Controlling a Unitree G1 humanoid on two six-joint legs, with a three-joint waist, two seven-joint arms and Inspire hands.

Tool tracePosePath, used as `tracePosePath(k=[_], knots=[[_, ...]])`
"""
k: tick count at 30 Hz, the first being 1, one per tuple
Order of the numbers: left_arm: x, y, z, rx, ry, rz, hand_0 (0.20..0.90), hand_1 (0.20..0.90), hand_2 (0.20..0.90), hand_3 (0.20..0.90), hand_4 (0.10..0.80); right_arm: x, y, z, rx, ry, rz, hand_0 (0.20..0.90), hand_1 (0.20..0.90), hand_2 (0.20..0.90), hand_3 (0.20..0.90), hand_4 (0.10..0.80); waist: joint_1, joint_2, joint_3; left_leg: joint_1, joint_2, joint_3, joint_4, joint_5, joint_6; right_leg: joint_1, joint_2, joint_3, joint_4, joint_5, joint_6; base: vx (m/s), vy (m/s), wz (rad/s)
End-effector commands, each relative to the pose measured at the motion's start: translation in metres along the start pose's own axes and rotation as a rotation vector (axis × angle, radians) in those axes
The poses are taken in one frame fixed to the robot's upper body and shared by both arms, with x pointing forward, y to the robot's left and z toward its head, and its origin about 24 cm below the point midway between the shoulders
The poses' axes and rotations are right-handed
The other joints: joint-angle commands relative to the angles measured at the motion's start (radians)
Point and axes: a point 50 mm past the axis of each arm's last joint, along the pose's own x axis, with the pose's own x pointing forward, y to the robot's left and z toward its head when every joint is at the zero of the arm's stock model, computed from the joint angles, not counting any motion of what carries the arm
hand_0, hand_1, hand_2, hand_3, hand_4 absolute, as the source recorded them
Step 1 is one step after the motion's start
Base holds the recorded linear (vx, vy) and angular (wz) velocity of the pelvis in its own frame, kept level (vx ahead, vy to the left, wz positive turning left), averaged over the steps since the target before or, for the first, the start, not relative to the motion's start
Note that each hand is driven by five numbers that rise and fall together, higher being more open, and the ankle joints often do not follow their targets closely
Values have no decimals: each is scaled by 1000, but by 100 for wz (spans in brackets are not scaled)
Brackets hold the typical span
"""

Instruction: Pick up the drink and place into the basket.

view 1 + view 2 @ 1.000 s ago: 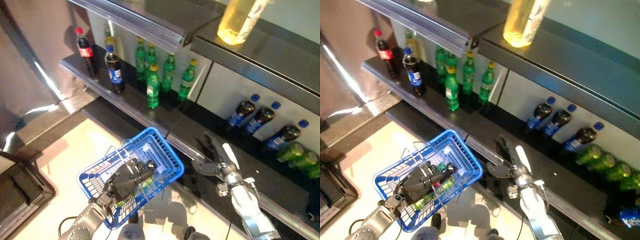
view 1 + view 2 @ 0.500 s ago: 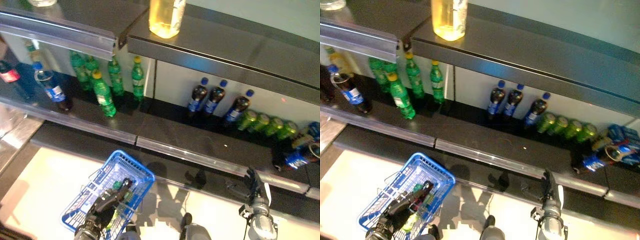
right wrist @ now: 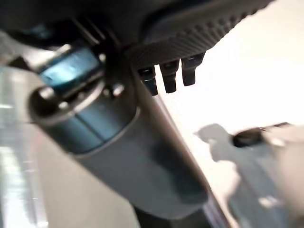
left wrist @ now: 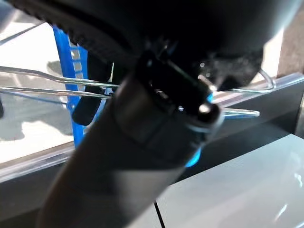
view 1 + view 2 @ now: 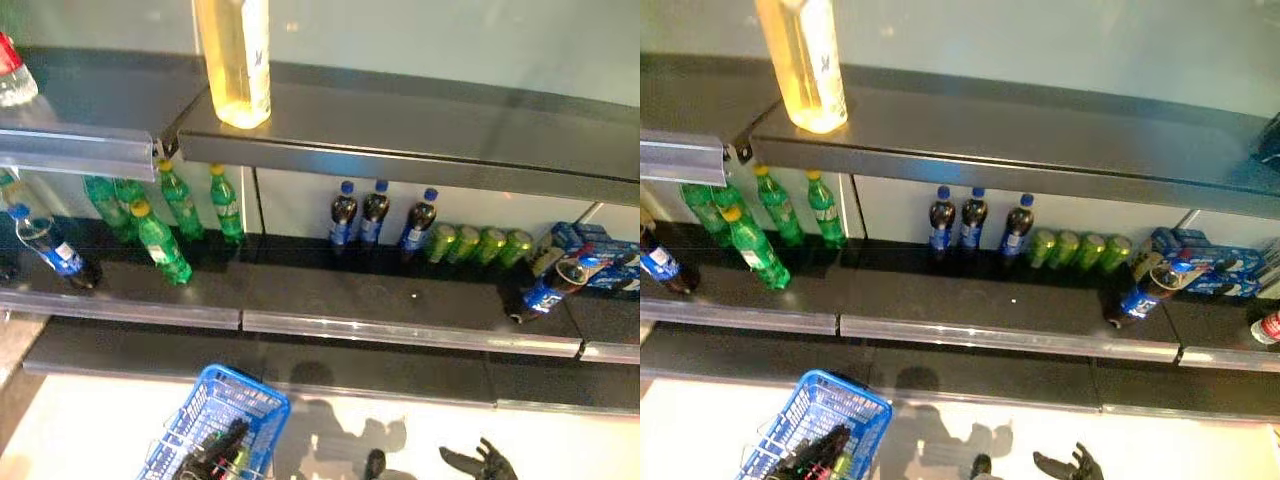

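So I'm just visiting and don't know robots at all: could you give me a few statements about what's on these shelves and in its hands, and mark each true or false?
1. The blue basket hangs from the left hand. True.
2. The right hand holds a cola bottle. False: it is open and empty, low over the pale floor.
3. Four green cans lie side by side on the lower shelf. True.
4. The tall yellow drink bottle stands in the basket. False: it stands on the upper shelf.
5. One dark blue-capped bottle leans tilted, right of the cans. True.
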Motion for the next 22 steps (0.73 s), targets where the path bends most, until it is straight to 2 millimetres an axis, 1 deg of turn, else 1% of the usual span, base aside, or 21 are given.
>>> tracePosePath(k=[1,3,4,5,7,9,15,22], knots=[[1,-7,45,152,-206,-99,300,300,300,200,100,6,-5,18,-65,-6,32,900,900,900,900,800,9,31,-26,-63,-92,-132,99,-64,82,68,24,54,112,-108,44,38,-82,-27],[0,-5,38,139,-181,-95,300,300,300,200,100,7,-5,15,-79,29,54,900,900,900,900,800,19,33,-30,-81,-90,-165,111,-62,78,67,31,69,99,-108,37,10,-16,-48],[1,-5,35,142,-166,-92,300,300,300,200,100,6,-5,14,-95,34,58,900,900,900,900,800,20,38,-29,-84,-81,-165,102,-52,72,72,32,64,92,-116,33,-19,22,-55],[2,-8,34,158,-150,-93,300,300,300,200,100,6,-6,11,-65,46,42,900,900,900,900,800,19,40,-29,-86,-70,-160,89,-37,64,78,32,52,84,-119,33,-34,31,-35],[4,-14,30,191,-129,-103,300,300,300,200,100,6,-7,11,-40,61,31,900,900,900,900,800,16,41,-29,-82,-57,-152,64,-20,54,90,28,33,72,-123,33,-33,30,8],[4,-16,28,200,-120,-109,300,300,300,200,100,6,-9,10,-53,68,32,900,900,900,900,800,15,42,-31,-83,-49,-142,55,-8,47,97,23,20,63,-118,35,-30,36,11],[5,-19,29,196,-111,-132,300,300,300,200,100,5,-13,6,-93,92,57,900,900,900,900,800,13,48,-37,-75,-49,-133,35,-2,37,99,9,-8,51,-114,41,-31,39,11],[5,-20,28,228,-95,-144,300,300,300,200,100,6,-10,11,-95,78,67,900,900,900,900,800,14,45,-38,-68,-50,-133,29,-3,38,93,5,-10,64,-114,45,2,3,7]])
